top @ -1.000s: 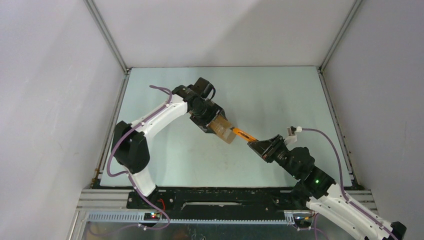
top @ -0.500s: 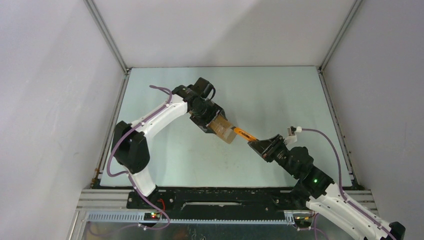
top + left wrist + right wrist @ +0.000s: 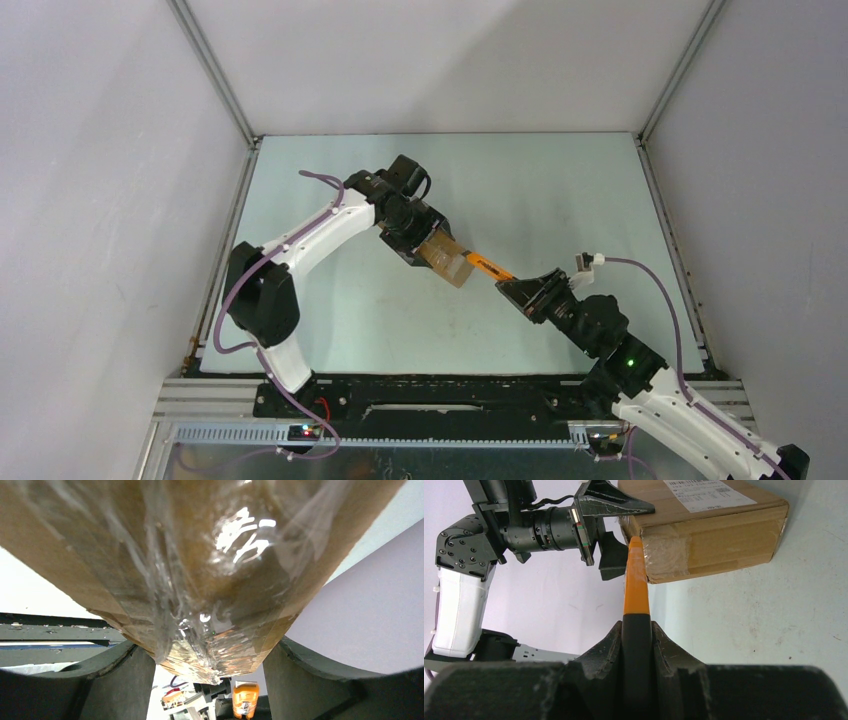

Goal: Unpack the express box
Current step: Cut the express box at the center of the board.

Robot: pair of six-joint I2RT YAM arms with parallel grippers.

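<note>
The express box (image 3: 447,263), brown cardboard with clear tape, is held off the table at mid-table, with my left gripper (image 3: 436,256) shut on it. In the left wrist view the box (image 3: 200,570) fills the frame between both fingers (image 3: 125,680). Its white label (image 3: 706,492) faces up in the right wrist view. My right gripper (image 3: 637,630) is shut on the black handle of an orange utility knife (image 3: 636,580). The knife's tip touches the taped end of the box (image 3: 719,530) near its corner. From above, the knife (image 3: 490,268) bridges the box and the right gripper (image 3: 522,291).
The pale green table (image 3: 560,190) is walled by grey panels on three sides. Metal frame posts (image 3: 215,75) run up at the back corners. A black base rail (image 3: 420,395) lies along the near edge.
The right arm's rear links have shifted very slightly. The knife tip stays at the box's end, and the left arm and box hold still.
</note>
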